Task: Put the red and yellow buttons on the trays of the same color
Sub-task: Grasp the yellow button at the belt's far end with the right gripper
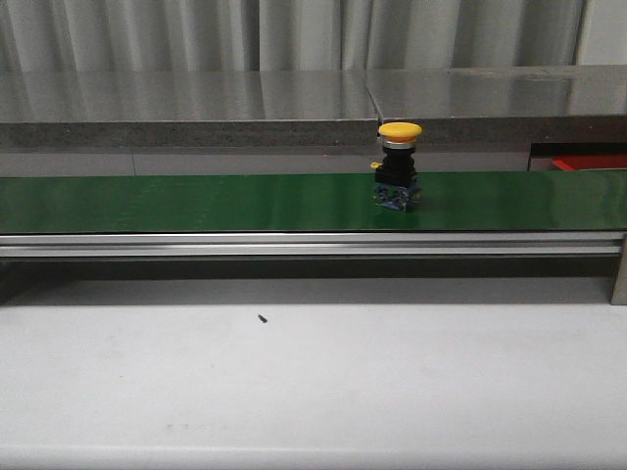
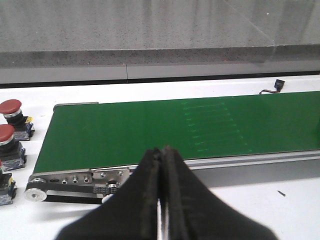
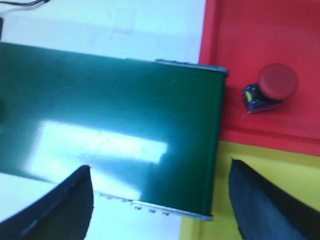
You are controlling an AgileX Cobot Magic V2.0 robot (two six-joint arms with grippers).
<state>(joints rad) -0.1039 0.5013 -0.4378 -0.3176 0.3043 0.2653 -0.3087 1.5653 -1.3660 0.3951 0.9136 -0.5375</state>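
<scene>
A yellow button [image 1: 400, 166] on a black and blue base stands upright on the green conveyor belt [image 1: 196, 201], right of centre in the front view. In the left wrist view three red buttons [image 2: 11, 111] [image 2: 6, 141] stand on the white table beside the belt's end. My left gripper [image 2: 163, 152] is shut with nothing in it, above the belt's near rail. The right wrist view shows a red button [image 3: 272, 87] lying in the red tray [image 3: 260, 35], with the yellow tray [image 3: 220, 190] beside it. My right gripper [image 3: 160, 192] hangs open over the belt's end, holding nothing.
A grey stone ledge [image 1: 294, 103] runs behind the belt. A strip of the red tray [image 1: 588, 163] shows at the far right. A small dark screw [image 1: 263, 318] lies on the white table [image 1: 313, 382] in front. A small cable connector [image 2: 277, 85] lies behind the belt.
</scene>
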